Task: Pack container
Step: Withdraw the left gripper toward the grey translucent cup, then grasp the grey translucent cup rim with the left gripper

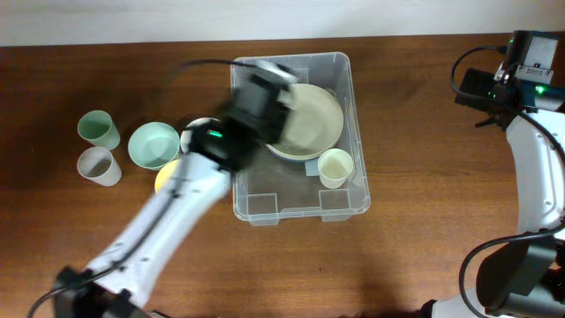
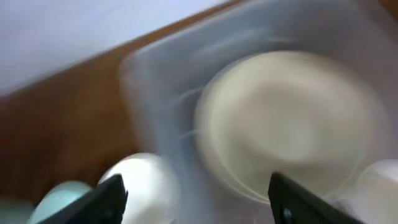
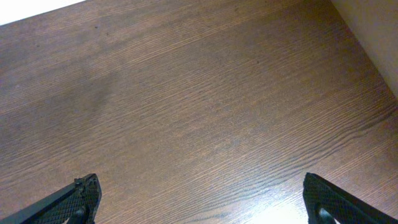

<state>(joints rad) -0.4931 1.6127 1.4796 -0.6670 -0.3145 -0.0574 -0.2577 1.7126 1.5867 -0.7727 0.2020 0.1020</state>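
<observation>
Overhead, the container (image 1: 284,201) sat mid-desk (image 1: 424,256), long side running away from the robot; a cream plate (image 1: 313,119) leaned in its far half and a pale cup (image 1: 335,168) stood near its right wall; the blurred left arm (image 1: 177,212) reached across the left rim; a green cup (image 1: 99,129), a white cup (image 1: 97,165), a green bowl (image 1: 154,144) and a white bowl (image 1: 196,132) waited on the desk to the left.

From the left wrist, heavily smeared, the left end effector (image 2: 199,202) showed its tips spread wide with nothing between them, above the plate and the container's corner.

From the right wrist, the right end effector (image 3: 205,199) was fully spread and empty over bare wood, well apart from the container.

The container looked light, thin-walled and smooth; it would likely flex and slide if nudged; the rolled rim at a short end seemed the firmest hold, and the leaning plate would probably shift if the container were tipped.
</observation>
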